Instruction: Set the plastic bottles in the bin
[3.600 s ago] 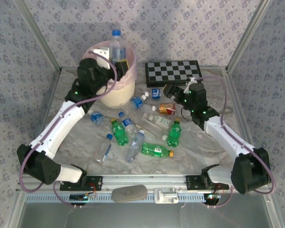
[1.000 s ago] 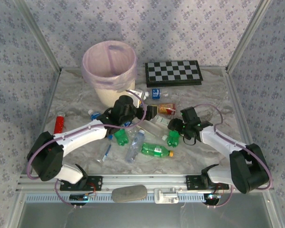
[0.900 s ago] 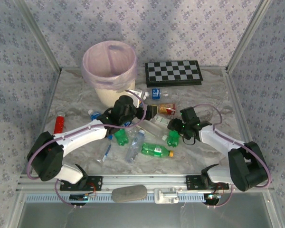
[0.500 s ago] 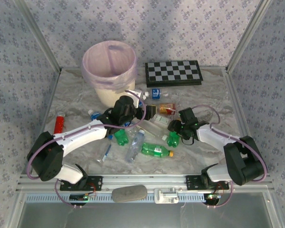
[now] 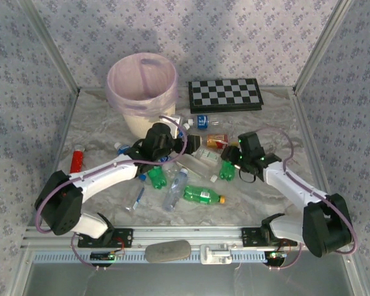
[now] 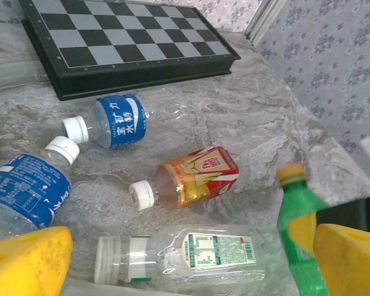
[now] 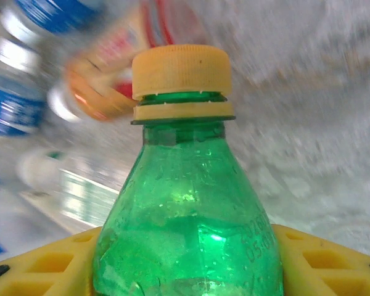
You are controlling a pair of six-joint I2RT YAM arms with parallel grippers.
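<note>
Between the pads of the right claw [image 7: 186, 271], clamped on its body, stands a green bottle [image 7: 188, 203]. It looks light, thin-walled and slick, so best held below the shoulder. The left claw [image 6: 185, 259] gapes over a clear bottle [image 6: 217, 250]. Off to that claw's side sits the bin [image 5: 139, 123], contents unclear.
</note>
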